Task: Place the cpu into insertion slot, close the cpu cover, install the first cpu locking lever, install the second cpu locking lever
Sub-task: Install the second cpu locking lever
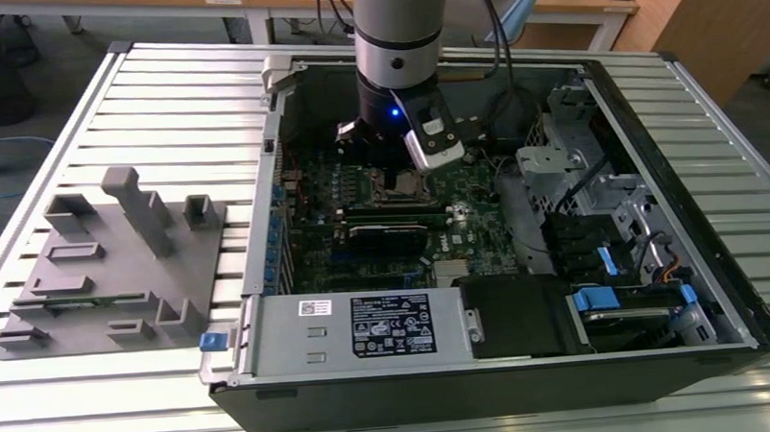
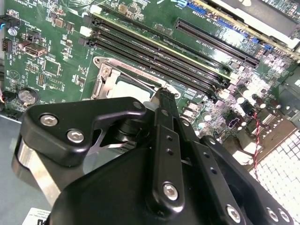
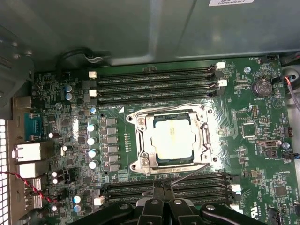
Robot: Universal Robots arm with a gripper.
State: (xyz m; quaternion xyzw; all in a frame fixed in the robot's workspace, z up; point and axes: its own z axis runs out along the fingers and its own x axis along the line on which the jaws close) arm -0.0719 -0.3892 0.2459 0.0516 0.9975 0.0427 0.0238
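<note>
The gripper (image 3: 161,199) looks pinched shut on a thin, springy wire lever (image 3: 187,176), near the cpu (image 3: 174,137), best gripped by its tip.

You can see printed labels, but none of the print is legible. A black label (image 1: 392,324) and a small white sticker (image 1: 314,307) sit on the power supply (image 1: 364,356) at the near edge of the computer case (image 1: 733,290). White lettering on the motherboard (image 3: 253,108) is too small for you to make out.
</note>
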